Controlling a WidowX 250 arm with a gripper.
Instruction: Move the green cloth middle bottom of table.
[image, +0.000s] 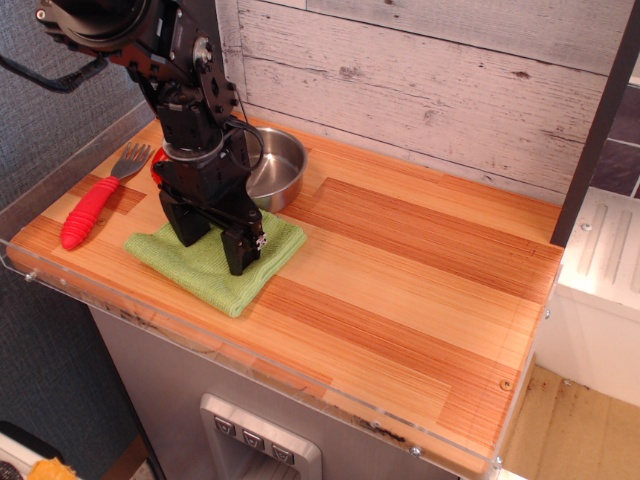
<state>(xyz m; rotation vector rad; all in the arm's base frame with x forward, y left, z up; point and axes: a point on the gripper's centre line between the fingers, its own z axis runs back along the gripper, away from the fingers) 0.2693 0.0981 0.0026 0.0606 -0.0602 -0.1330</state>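
Observation:
The green cloth (212, 265) lies flat on the table (430, 300) at its front left, just in front of the steel bowl. My gripper (214, 243) points straight down onto the cloth. Its two black fingers (241, 254) stand wide apart, with their tips down on the cloth's middle and cloth showing between them. The part of the cloth under the fingers is hidden.
A steel bowl (281, 163) stands behind the cloth, close to the arm. A red-handled fork (90, 208) lies at the far left. A red strawberry toy (157, 171) is mostly hidden behind the gripper. The acrylic rim (150, 322) runs along the front edge. A wooden wall stands behind.

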